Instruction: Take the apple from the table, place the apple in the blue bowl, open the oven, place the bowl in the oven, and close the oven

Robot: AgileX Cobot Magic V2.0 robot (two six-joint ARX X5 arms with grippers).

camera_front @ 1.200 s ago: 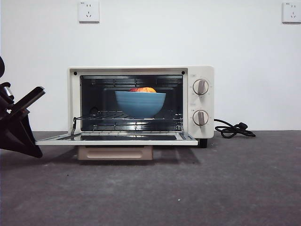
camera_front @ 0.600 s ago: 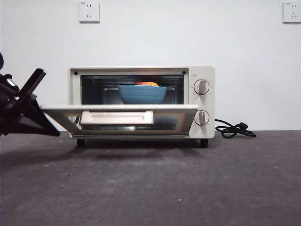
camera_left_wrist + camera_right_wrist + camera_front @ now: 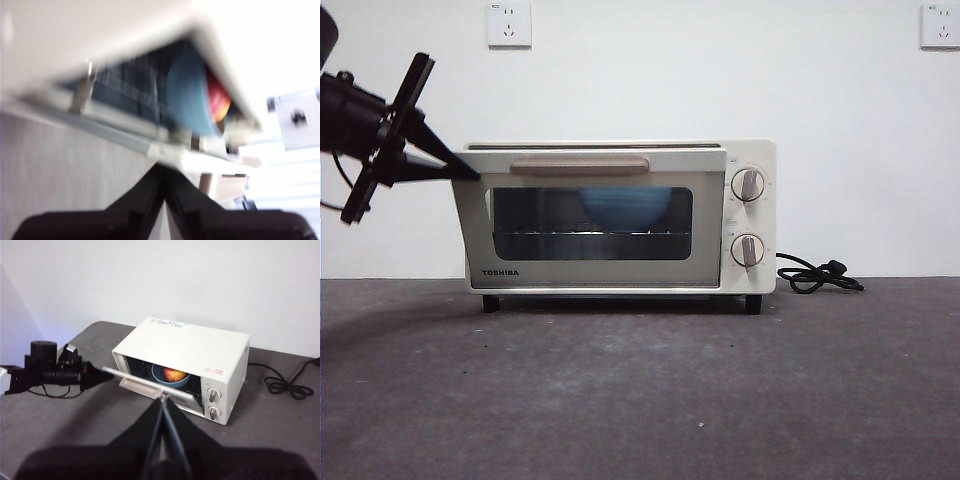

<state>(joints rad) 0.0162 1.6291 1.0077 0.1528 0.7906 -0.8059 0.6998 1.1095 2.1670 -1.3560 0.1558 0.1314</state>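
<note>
The left tool (image 3: pixel 460 172), closed, presses the oven (image 3: pixel 750 215) door's corner, shutting the blue bowl (image 3: pixel 625 205) inside; the right tool (image 3: pixel 164 399), closed, waits.

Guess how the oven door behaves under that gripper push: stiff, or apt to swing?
The oven door probably pivots freely on a bottom hinge: the left gripper touches only its upper corner. The panel looks rigid, glass in a frame, so flex seems unlikely. The oven likely stays put on its feet.
</note>
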